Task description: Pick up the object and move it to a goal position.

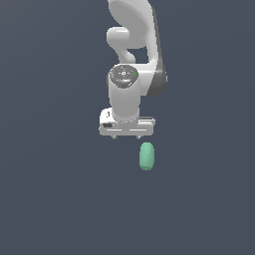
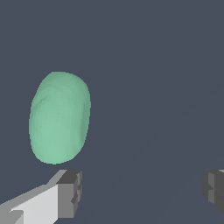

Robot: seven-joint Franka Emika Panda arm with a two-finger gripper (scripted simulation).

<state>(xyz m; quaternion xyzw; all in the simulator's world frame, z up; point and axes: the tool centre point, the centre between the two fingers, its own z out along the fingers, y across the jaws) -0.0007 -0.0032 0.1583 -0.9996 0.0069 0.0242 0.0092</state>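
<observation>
The object is one smooth mint-green capsule with rounded ends, lying just beside the pincer. The pincer's two fingers stand wide apart, holding nothing.

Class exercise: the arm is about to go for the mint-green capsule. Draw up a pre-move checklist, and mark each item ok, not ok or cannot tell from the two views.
1. Gripper open wide enough: ok; the fingers stand far apart, wider than the mint-green capsule.
2. Capsule free, not gripped: ok; it lies clear of both fingers.
3. Capsule centred between the fingers: not ok; in the wrist view it sits off toward one finger, outside the gap.
4. Gripper over the capsule: not ok; in the exterior view the capsule lies below the hand, toward that view's right.
5. Height above the surface: cannot tell.
6. Goal position marked: cannot tell; none is visible.
</observation>
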